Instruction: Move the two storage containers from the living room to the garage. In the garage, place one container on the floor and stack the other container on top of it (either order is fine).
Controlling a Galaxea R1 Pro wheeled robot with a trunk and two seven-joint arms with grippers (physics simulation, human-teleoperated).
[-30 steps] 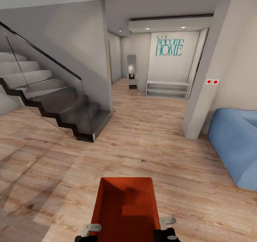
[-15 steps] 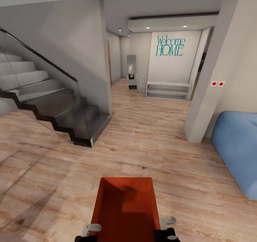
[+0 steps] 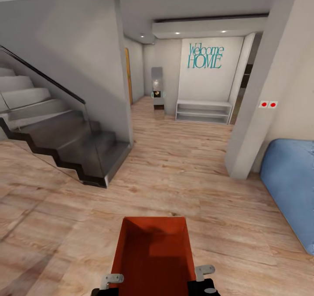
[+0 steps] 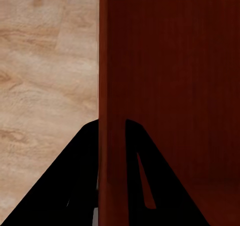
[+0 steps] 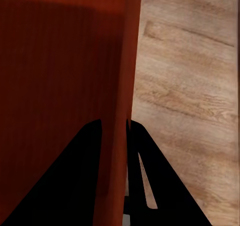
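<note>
One orange-red storage container (image 3: pixel 152 252) hangs low in the head view, open top up, carried over the light wood plank flooring. My left gripper (image 4: pixel 111 128) is shut on its left wall (image 4: pixel 112 86), one dark finger on each side of the thin wall. On the opposite wall (image 5: pixel 122 61) my right gripper (image 5: pixel 114 126) is shut the same way. The ribbed inside of the container (image 5: pixel 55 66) fills much of both wrist views. In the head view the grey gripper mounts (image 3: pixel 114 280) show at either side of the bin's near end.
A dark staircase (image 3: pixel 74 147) with a glass rail rises at the left. A pale pillar (image 3: pixel 257 112) and a blue sofa (image 3: pixel 290 187) stand at the right. Ahead, a hallway of wood flooring (image 3: pixel 174 156) leads to a white bench shelf (image 3: pixel 203 111) under a "Welcome HOME" sign.
The whole view has shifted: staircase and sofa slid outward and nearer as the robot rolled forward. The container and both grippers keep the same place in the picture.
</note>
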